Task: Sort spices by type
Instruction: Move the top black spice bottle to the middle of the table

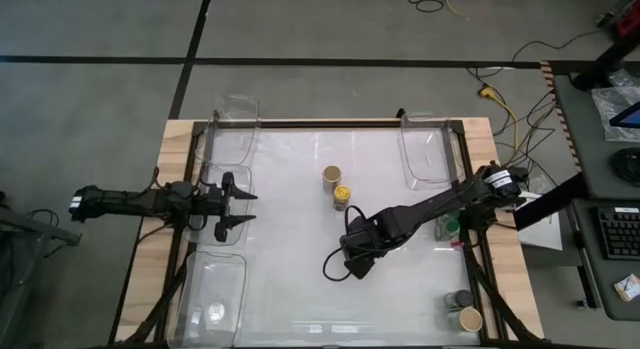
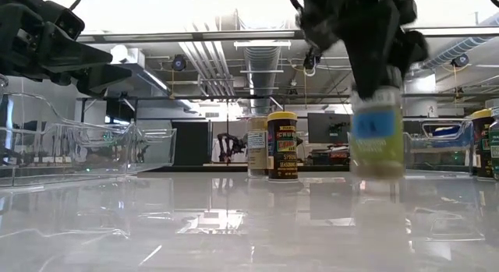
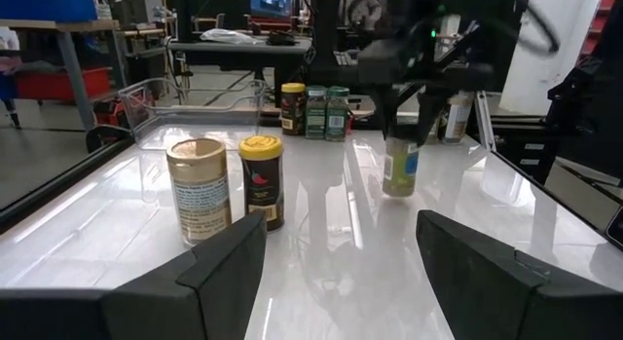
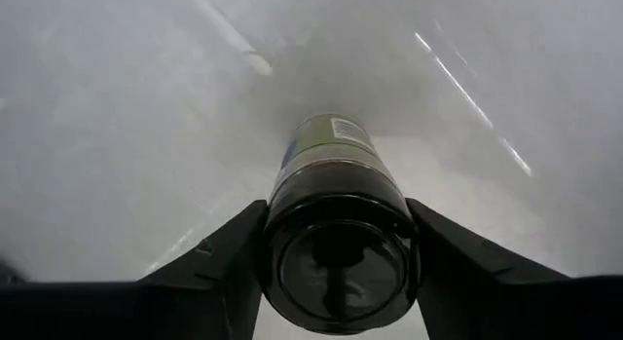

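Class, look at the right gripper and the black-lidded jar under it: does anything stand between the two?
Nothing visible does. The right gripper already has a finger on either side of the black-lidded jar, which is held upright over the table.

Bright ceiling lights glare off the glossy table (image 2: 234, 217), and the held jar (image 2: 377, 132) shows motion blur.

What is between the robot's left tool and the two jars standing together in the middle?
Nothing: bare white table between the left tool and the jar pair, per the high view.
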You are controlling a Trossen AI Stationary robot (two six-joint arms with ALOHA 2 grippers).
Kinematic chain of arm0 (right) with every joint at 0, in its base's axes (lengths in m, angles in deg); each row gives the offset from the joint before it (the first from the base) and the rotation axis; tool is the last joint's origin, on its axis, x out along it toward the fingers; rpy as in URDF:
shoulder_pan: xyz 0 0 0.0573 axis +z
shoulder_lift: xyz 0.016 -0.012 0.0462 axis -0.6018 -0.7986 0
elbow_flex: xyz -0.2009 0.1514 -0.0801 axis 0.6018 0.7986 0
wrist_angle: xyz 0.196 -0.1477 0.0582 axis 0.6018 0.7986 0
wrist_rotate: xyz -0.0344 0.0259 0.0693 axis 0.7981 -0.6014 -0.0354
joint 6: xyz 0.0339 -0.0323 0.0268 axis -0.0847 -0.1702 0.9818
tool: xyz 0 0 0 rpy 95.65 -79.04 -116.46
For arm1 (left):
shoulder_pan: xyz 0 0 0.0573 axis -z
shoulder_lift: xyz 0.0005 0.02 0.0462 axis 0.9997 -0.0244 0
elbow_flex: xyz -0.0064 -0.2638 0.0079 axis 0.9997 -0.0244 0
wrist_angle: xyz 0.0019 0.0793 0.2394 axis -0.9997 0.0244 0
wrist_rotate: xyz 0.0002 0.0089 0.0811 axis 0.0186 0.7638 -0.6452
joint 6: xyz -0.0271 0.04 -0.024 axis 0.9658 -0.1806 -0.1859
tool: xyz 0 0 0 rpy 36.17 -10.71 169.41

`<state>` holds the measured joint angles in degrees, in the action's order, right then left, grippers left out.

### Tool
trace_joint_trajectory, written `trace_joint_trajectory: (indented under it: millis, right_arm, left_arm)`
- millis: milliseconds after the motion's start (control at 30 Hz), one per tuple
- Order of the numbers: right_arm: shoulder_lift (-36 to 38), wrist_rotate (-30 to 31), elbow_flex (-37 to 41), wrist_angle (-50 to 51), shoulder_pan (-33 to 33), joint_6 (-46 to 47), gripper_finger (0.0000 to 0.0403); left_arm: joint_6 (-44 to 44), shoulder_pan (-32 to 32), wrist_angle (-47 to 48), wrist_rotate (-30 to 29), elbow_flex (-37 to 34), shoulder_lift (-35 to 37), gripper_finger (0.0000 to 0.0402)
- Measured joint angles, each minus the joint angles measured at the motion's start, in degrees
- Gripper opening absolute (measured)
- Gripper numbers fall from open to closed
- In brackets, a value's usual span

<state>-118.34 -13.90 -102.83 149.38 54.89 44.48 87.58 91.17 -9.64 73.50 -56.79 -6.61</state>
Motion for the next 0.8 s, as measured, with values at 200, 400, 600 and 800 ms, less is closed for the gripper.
trace_joint_trajectory:
  millis: [200,400,600,800]
  right_arm:
    - [2.27,0.29,-2.73,6.59,-2.05,-13.14,0.021]
    - [4.52,9.54,-6.36,20.7,-5.7,-23.95,0.0198]
    - [9.3,23.09,-8.56,24.75,-9.94,-35.69,0.0207]
    - [14.36,30.78,-7.38,29.21,-17.1,-52.39,0.02]
  left_arm:
    - [0.01,0.01,0.04,0.01,0.0,-0.06,0.0251]
    - [0.02,0.0,-0.02,0.0,0.02,-0.12,0.0251]
    - [0.0,0.01,-0.06,0.02,0.0,-0.23,0.0251]
    - [0.0,0.0,-0.09,0.02,0.0,-0.23,0.0251]
